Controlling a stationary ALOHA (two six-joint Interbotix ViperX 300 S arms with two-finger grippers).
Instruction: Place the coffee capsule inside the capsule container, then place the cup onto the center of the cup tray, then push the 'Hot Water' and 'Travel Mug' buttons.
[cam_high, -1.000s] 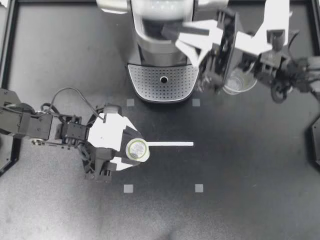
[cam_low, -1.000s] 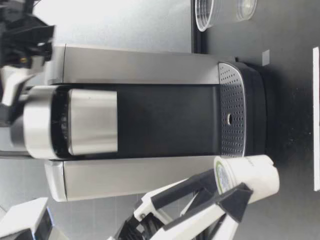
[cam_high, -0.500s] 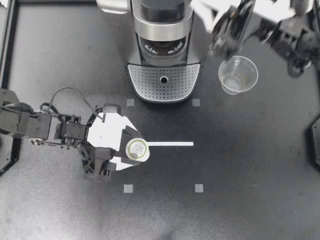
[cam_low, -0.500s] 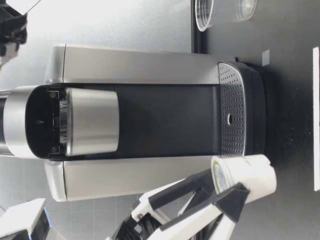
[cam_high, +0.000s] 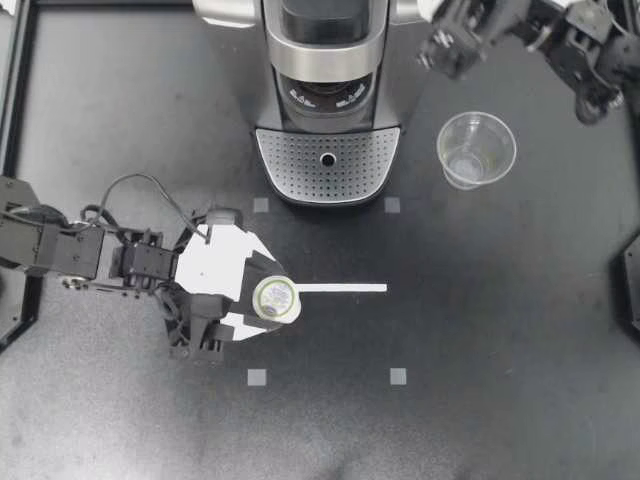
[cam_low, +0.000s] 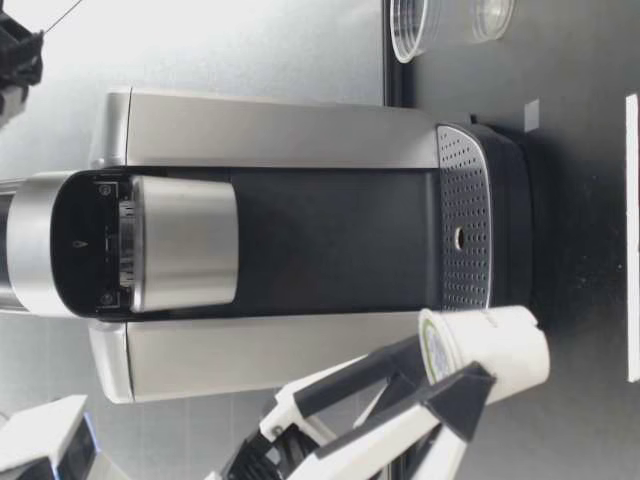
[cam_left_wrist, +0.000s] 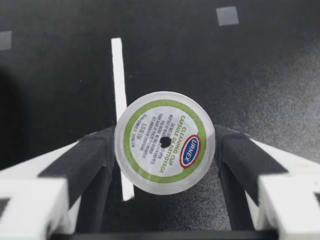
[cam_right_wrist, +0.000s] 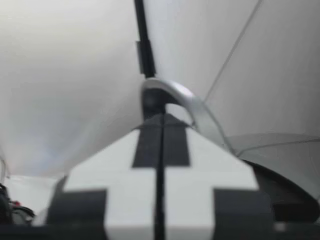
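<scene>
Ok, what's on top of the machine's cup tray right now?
Nothing: the cup tray is bare. The cup stands on the table beside it. From above the brew head covers the tray's back edge, but the low view shows nothing there.

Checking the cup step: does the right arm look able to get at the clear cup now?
Probably yes. The cup stands alone on the table beside the coffee machine, with nothing over it; the right gripper, shut and empty, is close by, though it must open first.
</scene>
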